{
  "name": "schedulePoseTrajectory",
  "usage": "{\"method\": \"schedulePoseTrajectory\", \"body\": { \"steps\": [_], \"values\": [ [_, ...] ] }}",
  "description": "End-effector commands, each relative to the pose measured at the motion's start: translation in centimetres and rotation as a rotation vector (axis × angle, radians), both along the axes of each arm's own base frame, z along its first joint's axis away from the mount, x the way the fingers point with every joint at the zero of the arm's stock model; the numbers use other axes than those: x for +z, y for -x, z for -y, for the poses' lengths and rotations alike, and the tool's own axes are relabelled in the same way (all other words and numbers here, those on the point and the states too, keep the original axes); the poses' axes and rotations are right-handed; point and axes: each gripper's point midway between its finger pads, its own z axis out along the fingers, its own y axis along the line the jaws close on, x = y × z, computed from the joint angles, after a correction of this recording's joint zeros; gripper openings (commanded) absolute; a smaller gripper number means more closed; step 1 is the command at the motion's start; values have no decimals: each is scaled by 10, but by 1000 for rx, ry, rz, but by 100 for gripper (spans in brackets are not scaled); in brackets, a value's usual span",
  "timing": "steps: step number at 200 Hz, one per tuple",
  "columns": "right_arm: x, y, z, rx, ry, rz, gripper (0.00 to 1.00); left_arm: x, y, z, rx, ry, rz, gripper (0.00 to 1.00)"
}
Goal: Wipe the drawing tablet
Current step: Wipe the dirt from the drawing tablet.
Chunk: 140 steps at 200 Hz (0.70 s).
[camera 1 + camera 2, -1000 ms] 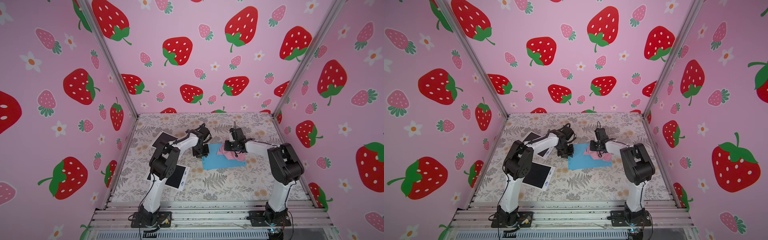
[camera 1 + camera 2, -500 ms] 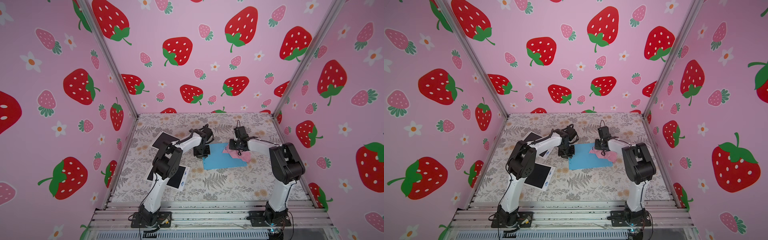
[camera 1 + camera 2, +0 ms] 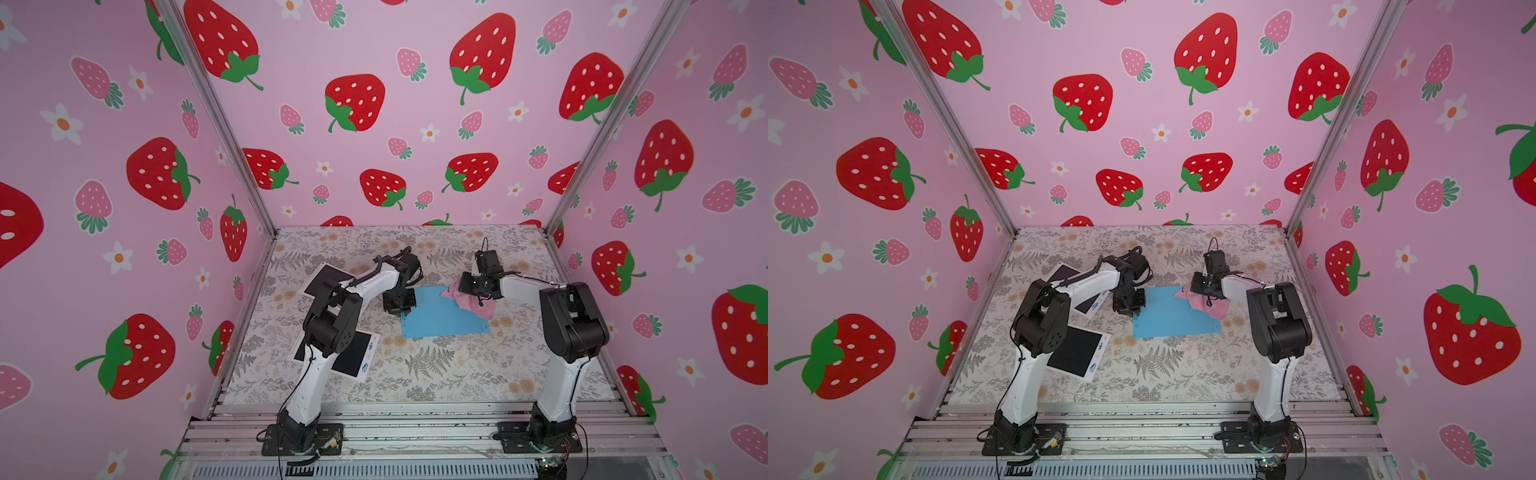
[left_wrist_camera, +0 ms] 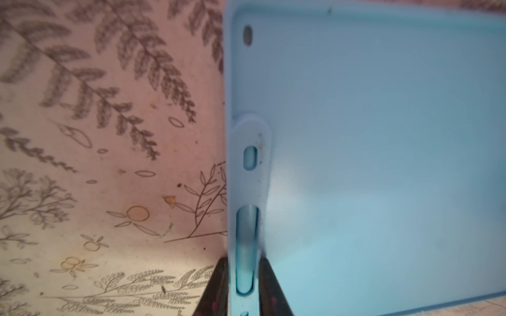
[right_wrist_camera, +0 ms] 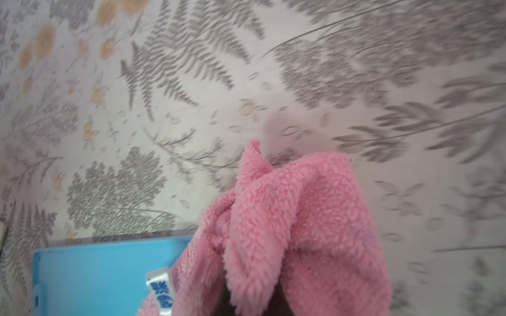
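Observation:
The light blue drawing tablet (image 3: 440,318) (image 3: 1171,318) lies flat in the middle of the floral table. My left gripper (image 3: 404,311) (image 3: 1134,309) is at its left edge. In the left wrist view the two dark fingers (image 4: 217,287) press on either side of the tablet's (image 4: 383,136) rim, so the left gripper (image 4: 244,264) is shut on it. My right gripper (image 3: 466,291) (image 3: 1200,293) is shut on a fluffy pink cloth (image 3: 478,307) (image 3: 1213,308) over the tablet's far right corner. The cloth (image 5: 287,219) covers the right gripper (image 5: 254,298) fingertips and overhangs the tablet (image 5: 104,273) onto the table.
Two other tablets with black screens and white frames lie on the left: one (image 3: 357,353) (image 3: 1077,351) under the left arm near the front, one (image 3: 328,276) (image 3: 1064,273) further back. Pink strawberry walls close in three sides. A metal rail (image 3: 415,419) runs along the front.
The right gripper has dragged the pink cloth to the right across the tablet, towards its far right corner. The left gripper has stayed at the tablet's left edge.

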Motion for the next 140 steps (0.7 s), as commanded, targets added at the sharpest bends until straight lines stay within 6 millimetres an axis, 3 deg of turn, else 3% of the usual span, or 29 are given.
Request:
{"method": "schedulePoseTrajectory", "body": {
  "steps": [1,39,57,76,103,113,125,140],
  "values": [
    [1,8,11,-36,30,-4,0,-46,23,-50,39,-193,-139,21],
    [6,16,-67,180,13,144,1,-46,18,-59,48,-196,-142,20],
    [5,20,-85,204,-14,189,2,-45,17,-65,49,-199,-147,20],
    [0,18,-65,134,15,194,2,-45,16,-70,48,-204,-151,19],
    [-4,17,-8,-25,49,171,0,-45,16,-72,49,-201,-156,19],
    [-3,19,5,-54,47,169,0,-45,17,-71,48,-197,-155,19],
    [-2,20,4,-30,54,168,0,-45,17,-71,49,-195,-155,19],
    [2,21,-22,57,60,179,0,-45,16,-69,45,-188,-152,19]
  ]
}}
